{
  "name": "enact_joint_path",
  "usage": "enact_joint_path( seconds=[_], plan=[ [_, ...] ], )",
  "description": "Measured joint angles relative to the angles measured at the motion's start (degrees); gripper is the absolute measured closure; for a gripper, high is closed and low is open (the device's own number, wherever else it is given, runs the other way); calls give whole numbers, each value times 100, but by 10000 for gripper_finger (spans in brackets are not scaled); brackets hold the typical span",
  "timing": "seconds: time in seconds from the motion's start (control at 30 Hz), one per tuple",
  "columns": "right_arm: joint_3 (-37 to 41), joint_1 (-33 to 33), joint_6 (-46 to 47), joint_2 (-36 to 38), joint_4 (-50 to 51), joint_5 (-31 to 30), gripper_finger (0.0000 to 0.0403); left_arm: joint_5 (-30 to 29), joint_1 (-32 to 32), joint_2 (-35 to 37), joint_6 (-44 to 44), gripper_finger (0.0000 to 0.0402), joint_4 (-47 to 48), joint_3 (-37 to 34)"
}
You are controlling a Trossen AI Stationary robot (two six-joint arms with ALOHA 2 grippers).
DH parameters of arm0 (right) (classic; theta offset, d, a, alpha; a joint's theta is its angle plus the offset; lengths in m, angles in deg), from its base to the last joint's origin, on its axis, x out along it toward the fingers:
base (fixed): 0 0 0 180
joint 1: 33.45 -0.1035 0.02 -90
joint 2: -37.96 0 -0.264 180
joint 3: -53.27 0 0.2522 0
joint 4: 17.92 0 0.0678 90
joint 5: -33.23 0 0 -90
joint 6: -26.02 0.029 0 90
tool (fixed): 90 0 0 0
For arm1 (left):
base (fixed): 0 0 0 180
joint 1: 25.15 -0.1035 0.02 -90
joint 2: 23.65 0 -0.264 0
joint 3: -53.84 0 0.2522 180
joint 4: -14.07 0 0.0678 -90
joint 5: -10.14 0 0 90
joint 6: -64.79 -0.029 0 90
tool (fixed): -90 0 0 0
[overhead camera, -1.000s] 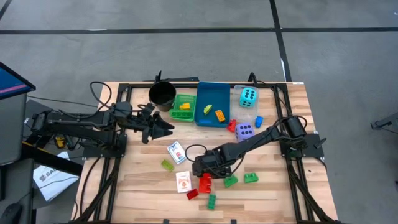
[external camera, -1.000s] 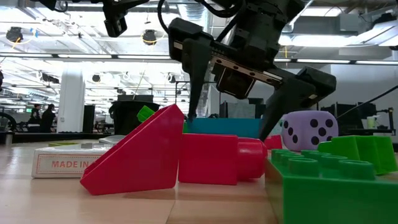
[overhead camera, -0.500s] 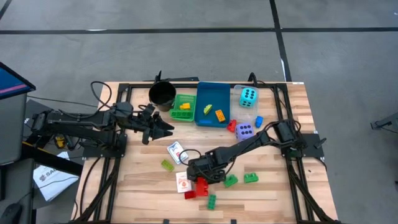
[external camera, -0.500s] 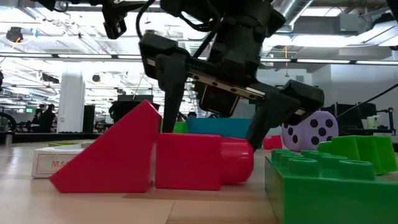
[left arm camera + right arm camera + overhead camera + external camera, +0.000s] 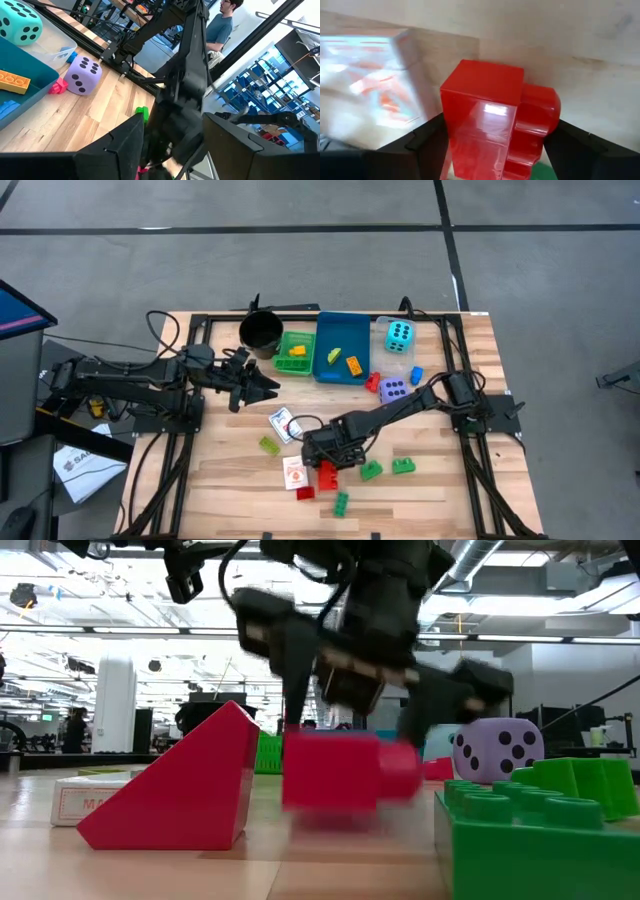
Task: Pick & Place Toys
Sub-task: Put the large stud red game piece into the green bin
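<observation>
Gripping glossy red brick [image 5: 490, 117] (studded end), right hand [image 5: 326, 458].

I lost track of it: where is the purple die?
High view: the purple die sits right of centre, beside the blue tray, below the cyan die.

right gripper [image 5: 355, 705]: smearing with motion blur in the low view, finger edges not clear
red brick [image 5: 345, 770]: blurring too, its underside and the table beneath not tellable
card pack [image 5: 367, 75]: showing blurred in the right wrist view, print unreadable
green brick [image 5: 545, 830]: being cut off by the low view's right and bottom edges
left gripper [image 5: 172, 137]: fingertips running off the left wrist view's bottom edge
</observation>
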Motion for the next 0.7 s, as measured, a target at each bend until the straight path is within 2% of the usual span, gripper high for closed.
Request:
enact_joint_path(
  seconds=[0.13, 0.23, 0.47, 0.57, 0.7],
  plan=[
    [-11, 21, -154, 438, 79, -115, 131, -1, 0, 0, 0, 204, -2, 0],
    [-11, 35, -161, 821, 400, -468, 131, 0, 0, 0, 0, 204, 0, 0],
    [-11, 87, -293, 1915, 1516, -1736, 131, -38, 0, 0, 0, 204, 1, 0],
    [-11, 191, -671, 2407, 2126, -2292, 131, -330, 0, 0, -2, 204, -9, 0],
    [-20, 452, -1354, 2986, 2733, -3047, 131, -1088, 0, 0, 80, 204, -85, 0]
  ],
)
